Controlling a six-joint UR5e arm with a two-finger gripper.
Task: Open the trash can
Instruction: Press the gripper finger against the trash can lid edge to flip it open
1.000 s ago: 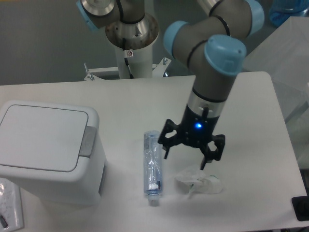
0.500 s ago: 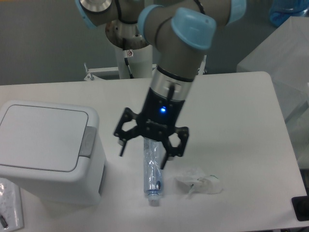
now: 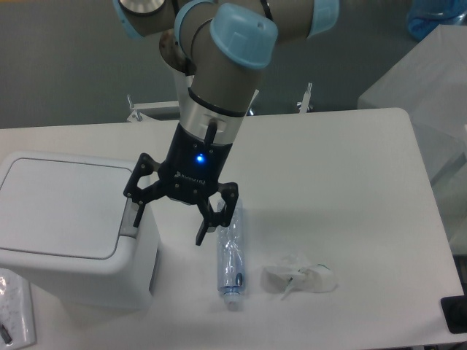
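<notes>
The trash can [image 3: 69, 230] is a large white boxy bin at the left edge of the table, with its flat lid down. Its grey push tab [image 3: 131, 216] sits at the lid's right side. My gripper [image 3: 169, 227] hangs open just right of the can. The left fingertip [image 3: 136, 219] is over the grey tab, and the right fingertip [image 3: 200, 239] is above the table beside the bottle. Nothing is between the fingers.
A clear plastic bottle [image 3: 230, 251] lies on the table right of the gripper, cap toward the front. A crumpled white wrapper [image 3: 300, 278] lies further right. A small bag [image 3: 13, 315] sits at the front left corner, and a dark object [image 3: 455, 313] at the front right edge.
The arm has swept left across the table, from above the crumpled wrapper, past the bottle, to the trash can's right side. The gripper stayed open throughout.
</notes>
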